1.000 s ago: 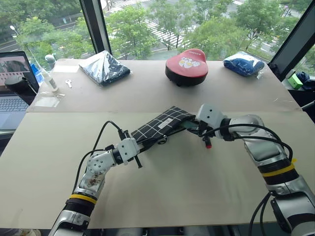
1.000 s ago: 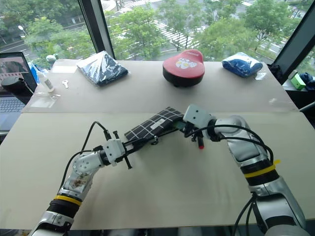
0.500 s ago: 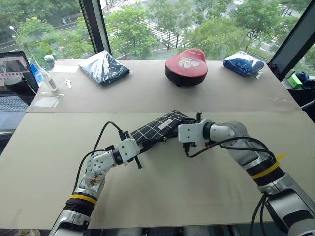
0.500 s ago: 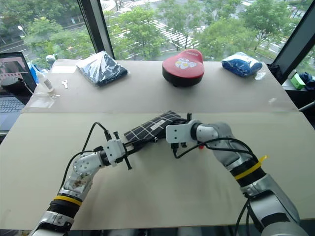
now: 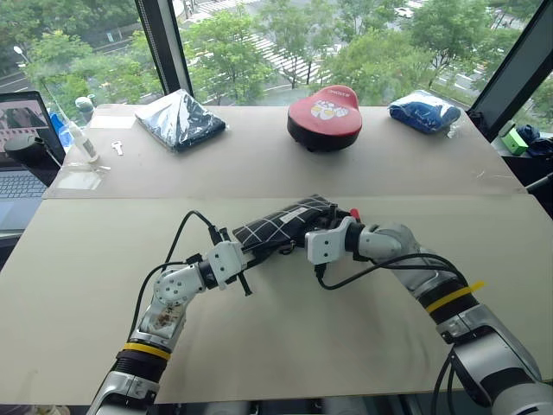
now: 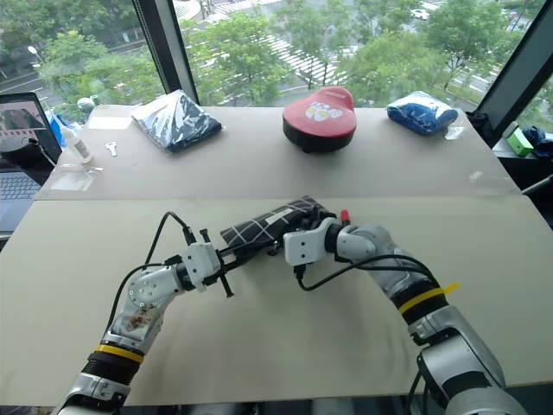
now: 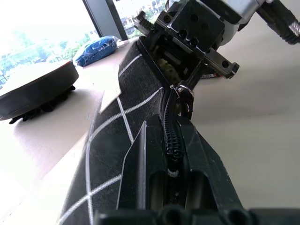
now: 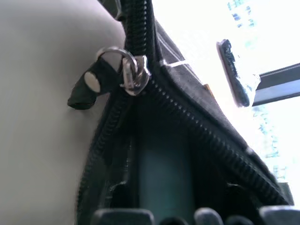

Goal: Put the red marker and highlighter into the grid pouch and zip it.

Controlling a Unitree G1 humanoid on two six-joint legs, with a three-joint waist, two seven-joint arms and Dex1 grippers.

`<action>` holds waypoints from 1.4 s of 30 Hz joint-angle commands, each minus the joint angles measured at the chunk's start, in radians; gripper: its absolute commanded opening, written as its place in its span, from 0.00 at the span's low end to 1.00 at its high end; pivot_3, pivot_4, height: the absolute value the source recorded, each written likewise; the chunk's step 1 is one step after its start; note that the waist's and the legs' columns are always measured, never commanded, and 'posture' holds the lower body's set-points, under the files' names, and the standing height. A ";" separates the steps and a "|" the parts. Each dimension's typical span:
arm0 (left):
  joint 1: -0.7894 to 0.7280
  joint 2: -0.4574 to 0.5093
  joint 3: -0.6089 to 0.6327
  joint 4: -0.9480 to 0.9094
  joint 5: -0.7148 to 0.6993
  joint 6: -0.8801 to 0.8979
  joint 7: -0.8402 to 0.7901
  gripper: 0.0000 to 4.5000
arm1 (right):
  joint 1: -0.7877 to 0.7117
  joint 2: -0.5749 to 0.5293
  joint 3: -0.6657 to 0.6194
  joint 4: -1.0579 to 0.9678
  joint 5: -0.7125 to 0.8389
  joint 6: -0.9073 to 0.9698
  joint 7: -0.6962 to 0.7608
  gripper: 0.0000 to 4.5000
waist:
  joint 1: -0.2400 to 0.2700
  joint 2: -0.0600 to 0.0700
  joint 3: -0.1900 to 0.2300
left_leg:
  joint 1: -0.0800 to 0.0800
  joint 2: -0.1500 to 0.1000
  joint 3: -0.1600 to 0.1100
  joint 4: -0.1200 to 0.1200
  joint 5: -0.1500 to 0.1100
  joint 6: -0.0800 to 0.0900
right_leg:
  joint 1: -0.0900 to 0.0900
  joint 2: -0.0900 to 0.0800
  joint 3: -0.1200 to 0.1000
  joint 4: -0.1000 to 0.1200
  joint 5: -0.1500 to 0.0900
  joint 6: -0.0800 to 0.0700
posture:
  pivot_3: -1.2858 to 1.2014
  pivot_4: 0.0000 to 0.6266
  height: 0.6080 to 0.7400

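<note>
The grid pouch (image 5: 281, 223) lies slanted on the table's middle, black with white lines. My left gripper (image 5: 246, 251) is shut on its near end, clamped over the zipper edge (image 7: 169, 140). My right gripper (image 5: 302, 235) is pressed against the pouch's open mouth, beside the metal zipper pull (image 8: 133, 75). Inside the mouth lies a pale bluish-green body, the highlighter (image 8: 164, 173). A red tip of the red marker (image 5: 353, 213) pokes up just behind my right hand. The rest of the marker is hidden, and I cannot tell whether it is held.
At the back of the table stand a red round case (image 5: 327, 108), a dark plastic-wrapped bundle (image 5: 181, 119) and a blue wrapped bundle (image 5: 423, 111). A laptop (image 5: 22, 138) and a small bottle (image 5: 82, 138) sit at the far left.
My right hand moved left to the pouch's mouth and rolled over. The marker's red tip went from below the hand to above it. The left gripper kept still.
</note>
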 commanded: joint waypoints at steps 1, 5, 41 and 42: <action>0.007 -0.006 0.006 -0.046 -0.016 0.009 0.016 0.00 | -0.035 -0.027 -0.104 -0.022 0.118 0.109 0.083 0.76 | 0.000 0.000 0.000 | 0.000 0.000 0.000 0.000 0.000 0.000 | 0.000 0.000 0.000 0.000 0.000 0.000 | 0.52 0.24 1.00; 0.008 -0.025 0.021 -0.056 -0.039 0.050 0.042 0.00 | -0.037 -0.076 -0.212 -0.084 0.303 0.308 0.220 0.76 | 0.003 0.001 0.001 | 0.000 0.000 0.000 0.000 0.000 0.000 | 0.000 0.000 0.000 0.000 0.000 0.000 | 0.52 0.24 1.00; -0.017 -0.064 0.055 -0.082 -0.067 0.143 0.088 0.00 | 0.205 -0.080 -0.322 -0.412 0.488 1.312 -0.108 0.45 | 0.011 0.002 0.001 | -0.002 0.000 -0.001 0.000 -0.003 0.003 | 0.002 -0.004 -0.009 -0.004 0.002 0.000 | 0.52 0.24 1.00; -0.016 -0.063 0.055 -0.084 -0.066 0.143 0.090 0.00 | 0.206 -0.083 -0.322 -0.419 0.490 1.310 -0.105 0.39 | 0.011 0.002 0.001 | -0.002 0.000 -0.001 0.000 -0.003 0.004 | 0.003 -0.004 -0.009 -0.004 0.002 0.000 | 0.52 0.24 1.00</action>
